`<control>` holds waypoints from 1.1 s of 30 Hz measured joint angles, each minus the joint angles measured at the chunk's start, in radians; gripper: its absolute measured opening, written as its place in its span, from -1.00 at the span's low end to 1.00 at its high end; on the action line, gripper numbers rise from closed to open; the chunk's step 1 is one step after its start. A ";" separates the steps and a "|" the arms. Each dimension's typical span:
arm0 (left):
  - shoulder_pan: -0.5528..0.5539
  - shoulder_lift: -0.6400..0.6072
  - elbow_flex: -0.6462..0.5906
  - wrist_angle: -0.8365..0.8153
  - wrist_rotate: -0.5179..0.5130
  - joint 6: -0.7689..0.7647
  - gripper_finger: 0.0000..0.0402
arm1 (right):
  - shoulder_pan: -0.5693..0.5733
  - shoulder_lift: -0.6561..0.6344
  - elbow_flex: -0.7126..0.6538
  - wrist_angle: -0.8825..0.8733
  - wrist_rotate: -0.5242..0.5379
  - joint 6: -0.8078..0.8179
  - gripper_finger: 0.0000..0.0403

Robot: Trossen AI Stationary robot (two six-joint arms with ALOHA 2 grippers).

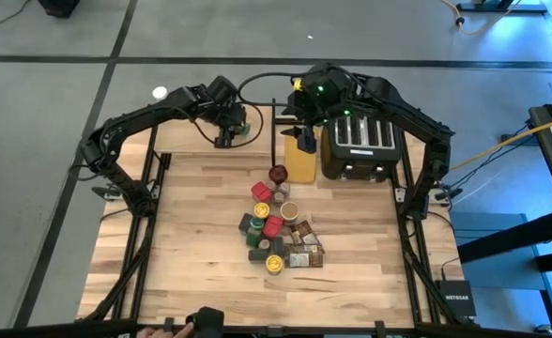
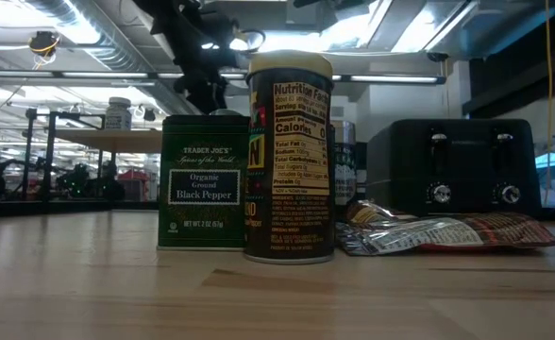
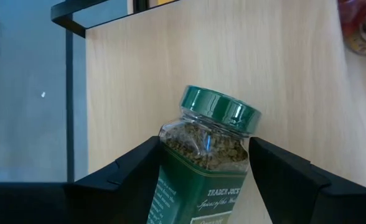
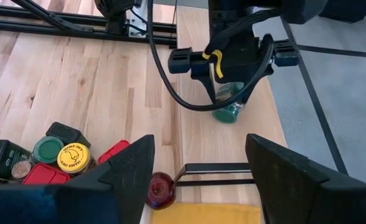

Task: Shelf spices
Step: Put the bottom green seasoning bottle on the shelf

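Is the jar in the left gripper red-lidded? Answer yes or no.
No: the jar between the left gripper fingers has a green lid.

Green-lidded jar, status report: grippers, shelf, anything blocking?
Left gripper closed on green-lidded jar, over the shelf. Right gripper open, empty, near the red knob. Spice pile waits mid-table. Shelf under jar clear.

- The green-lidded jar (image 3: 205,155) is cut off at the left wrist picture's lower edge, its label only partly readable.
- From above, the spices (image 1: 278,230) heap together, labels too small to read.
- The toaster (image 2: 457,165) hides behind a foil packet (image 2: 438,234) at right in the low view.
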 joint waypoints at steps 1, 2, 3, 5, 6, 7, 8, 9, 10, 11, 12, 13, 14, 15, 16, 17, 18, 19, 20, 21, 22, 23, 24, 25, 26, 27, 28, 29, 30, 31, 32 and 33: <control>-0.004 0.000 0.000 -0.005 0.000 -0.008 0.16 | 0.000 0.000 0.000 0.000 0.000 0.000 0.28; -0.009 0.000 0.000 -0.009 0.000 -0.020 0.16 | 0.000 0.000 0.000 0.000 0.000 0.000 0.29; -0.012 0.000 0.000 -0.016 0.000 -0.030 0.16 | 0.000 0.000 0.000 0.000 0.000 0.000 0.29; -0.019 0.000 0.000 -0.026 0.000 -0.040 0.16 | 0.000 0.000 0.000 0.000 0.000 0.001 0.29; -0.020 0.000 -0.001 -0.028 0.001 -0.054 0.16 | 0.000 0.000 0.000 0.000 0.000 0.001 0.28; -0.022 0.000 -0.001 -0.028 0.001 -0.063 0.16 | 0.000 0.000 0.000 0.000 0.000 0.001 0.28; -0.023 0.000 -0.002 -0.024 0.000 -0.074 0.16 | 0.000 0.000 0.000 0.000 0.000 0.001 0.28; -0.023 0.000 -0.002 -0.020 -0.004 -0.083 0.16 | 0.000 0.000 0.000 0.000 0.000 0.001 0.28; -0.023 -0.003 -0.003 -0.017 -0.009 -0.087 0.16 | 0.000 0.000 0.000 0.000 0.000 0.001 0.28; -0.023 -0.004 -0.004 -0.011 -0.016 -0.094 0.16 | 0.000 0.000 0.000 0.000 0.000 0.001 0.29; -0.024 -0.011 -0.004 -0.004 -0.022 -0.103 0.16 | 0.000 0.000 0.000 0.000 0.000 0.001 0.29; -0.024 -0.017 -0.005 0.002 -0.027 -0.112 0.16 | 0.000 0.000 0.000 0.000 0.000 0.001 0.29; -0.024 -0.025 -0.006 0.009 -0.032 -0.119 0.16 | 0.000 0.000 0.000 0.000 0.000 0.001 0.29; -0.024 -0.032 -0.007 0.017 -0.036 -0.129 0.16 | 0.000 0.000 0.000 0.000 0.000 0.001 0.28; -0.026 -0.038 -0.008 0.022 -0.043 -0.133 0.16 | 0.000 0.000 0.000 0.000 0.000 0.001 0.28; -0.026 -0.043 -0.009 0.023 -0.044 -0.141 0.16 | 0.000 0.000 0.000 0.001 0.000 0.001 0.28; -0.026 -0.048 -0.010 0.023 -0.043 -0.145 0.16 | 0.000 0.000 0.000 0.002 0.000 0.001 0.29; -0.026 -0.051 -0.010 0.024 -0.044 -0.145 0.16 | 0.000 0.000 0.000 0.002 0.000 0.001 0.28; -0.026 -0.053 -0.010 0.027 -0.048 -0.145 0.16 | 0.000 0.000 0.000 0.004 0.000 0.001 0.28; -0.024 -0.053 -0.010 0.029 -0.053 -0.145 0.16 | 0.000 0.000 0.000 0.006 0.000 0.001 0.28; -0.022 -0.052 -0.010 0.030 -0.056 -0.145 0.16 | 0.000 0.000 0.000 0.006 0.000 0.001 0.29; -0.022 -0.048 -0.010 0.031 -0.057 -0.144 0.16 | 0.000 0.000 0.000 0.007 0.000 0.001 0.29; -0.020 -0.042 -0.010 0.032 -0.060 -0.143 0.16 | 0.000 0.000 0.000 0.006 0.000 0.002 0.29; -0.017 -0.035 -0.009 0.036 -0.063 -0.141 0.16 | 0.000 0.000 0.000 0.006 0.000 0.002 0.28; -0.016 -0.028 -0.007 0.039 -0.063 -0.139 0.16 | 0.000 0.000 0.000 0.006 0.000 0.003 0.28; -0.016 -0.021 -0.007 0.037 -0.064 -0.135 0.16 | 0.000 0.000 0.000 0.006 0.000 0.003 0.29; -0.015 -0.014 -0.007 0.035 -0.068 -0.130 0.16 | 0.000 0.000 0.000 0.007 0.000 0.003 0.29; -0.015 -0.006 -0.007 0.033 -0.075 -0.120 0.16 | 0.000 0.000 0.000 0.006 0.000 0.003 0.28; -0.015 0.000 -0.007 0.032 -0.084 -0.107 0.16 | 0.000 0.000 0.000 0.006 0.000 0.003 0.29; -0.015 0.003 -0.007 0.036 -0.095 -0.100 0.16 | 0.000 0.000 0.000 0.006 -0.001 0.003 0.28; -0.016 0.005 -0.007 0.035 -0.105 -0.094 0.16 | 0.000 0.000 0.000 0.007 -0.001 0.003 0.28; -0.016 0.007 -0.006 0.036 -0.109 -0.089 0.16 | 0.000 0.000 0.000 0.007 0.000 0.003 0.28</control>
